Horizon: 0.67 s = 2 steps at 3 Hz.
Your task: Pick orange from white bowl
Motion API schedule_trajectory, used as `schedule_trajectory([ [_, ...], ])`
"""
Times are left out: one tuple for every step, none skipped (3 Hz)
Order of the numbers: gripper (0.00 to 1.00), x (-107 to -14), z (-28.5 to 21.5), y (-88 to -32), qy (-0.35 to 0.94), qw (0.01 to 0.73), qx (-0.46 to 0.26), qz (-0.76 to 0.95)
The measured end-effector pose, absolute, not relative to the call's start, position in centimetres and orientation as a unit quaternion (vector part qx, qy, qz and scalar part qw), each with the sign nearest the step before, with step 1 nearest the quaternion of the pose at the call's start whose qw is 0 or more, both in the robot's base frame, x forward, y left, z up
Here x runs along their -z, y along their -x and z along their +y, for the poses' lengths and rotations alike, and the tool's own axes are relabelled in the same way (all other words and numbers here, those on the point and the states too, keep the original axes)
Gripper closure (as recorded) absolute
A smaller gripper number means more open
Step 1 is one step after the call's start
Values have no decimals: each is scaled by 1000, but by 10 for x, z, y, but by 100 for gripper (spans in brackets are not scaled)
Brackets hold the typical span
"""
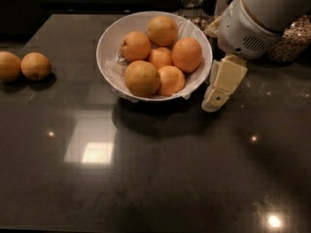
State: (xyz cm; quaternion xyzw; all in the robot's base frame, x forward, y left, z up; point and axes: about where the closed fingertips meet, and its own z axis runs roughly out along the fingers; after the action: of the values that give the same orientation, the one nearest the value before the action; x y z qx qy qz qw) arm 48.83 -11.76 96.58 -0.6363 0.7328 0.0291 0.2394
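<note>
I see the gripper [214, 100] just right of the white bowl [102, 45], carrying nothing, fully open, and since the orange [142, 78] sits front-left inside the bowl, reaching across risks clipping the rim or scattering the smaller oranges [187, 54].

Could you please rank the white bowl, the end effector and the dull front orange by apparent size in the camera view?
1. white bowl
2. end effector, beside the bowl's right rim
3. orange, front left in the bowl
The last two look close, so their order is unsure.
</note>
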Motion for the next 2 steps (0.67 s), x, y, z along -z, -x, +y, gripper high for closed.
schedule_trajectory([
  [0, -965, -116, -488, 634, 243, -31, 733],
  [0, -959, -99, -498, 619, 271, -52, 735],
])
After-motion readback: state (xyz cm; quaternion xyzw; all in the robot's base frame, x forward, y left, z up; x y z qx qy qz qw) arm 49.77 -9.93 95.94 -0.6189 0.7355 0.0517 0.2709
